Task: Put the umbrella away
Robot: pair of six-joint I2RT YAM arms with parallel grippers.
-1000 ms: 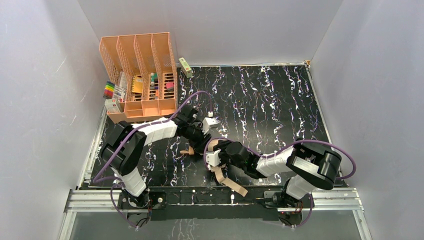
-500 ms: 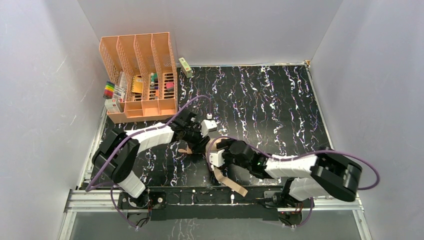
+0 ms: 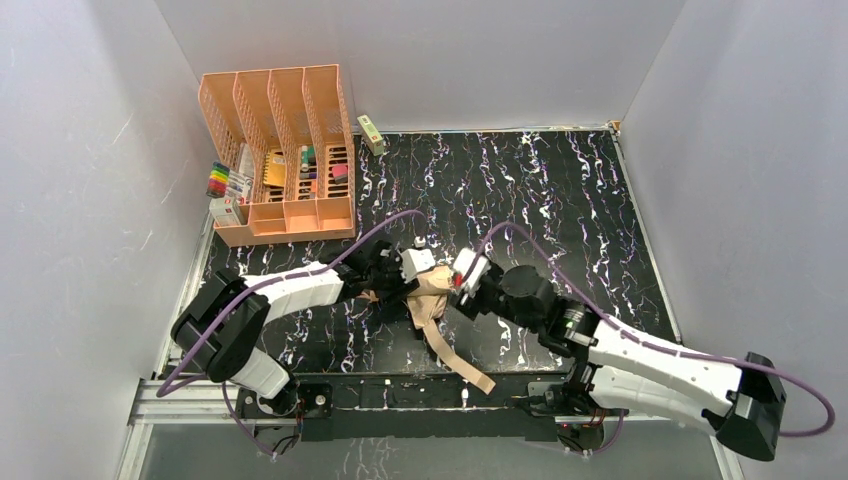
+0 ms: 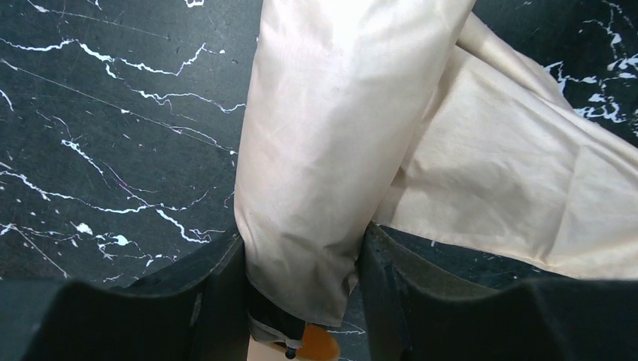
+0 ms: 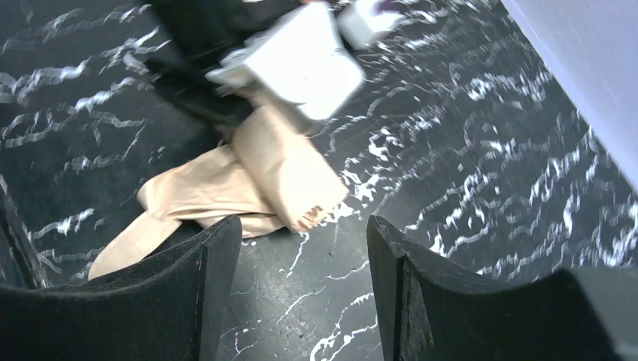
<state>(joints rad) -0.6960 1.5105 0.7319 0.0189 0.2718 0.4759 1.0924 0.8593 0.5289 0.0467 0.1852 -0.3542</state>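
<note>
A black desk (image 3: 560,200) veined with white is enclosed by pale grey walls (image 3: 90,200) on three sides. At its far left corner a peach-orange slotted organizer (image 3: 280,120) is stood, with small coloured items held in its front compartments. A set of markers (image 3: 222,180) is laid just beside it on the left. A small box (image 3: 371,133) is seen against the back wall, just right of the organizer.

The umbrella (image 3: 428,300), folded and of pale peach-tan fabric, is found on the desk near the front edge, roughly midway between the two arm bases and well apart from the organizer. Its strap (image 3: 458,362) is trailed loose over the desk toward the near edge.

The left hand (image 3: 398,288) is closed on the umbrella. In the left wrist view the rolled fabric is pinched between both black fingers (image 4: 218,301), and loose fabric is spread over the desk to the right of the roll. A dark rim and an orange-tan part are glimpsed at the near end of the roll, between the fingers.

The right hand (image 3: 456,292) is held raised well above the desk, over the umbrella's right side. Its fingers (image 5: 199,293) are spread apart with nothing between them. In the right wrist view the end of the roll is seen lying on the desk well beyond the fingertips, untouched by them.
</note>
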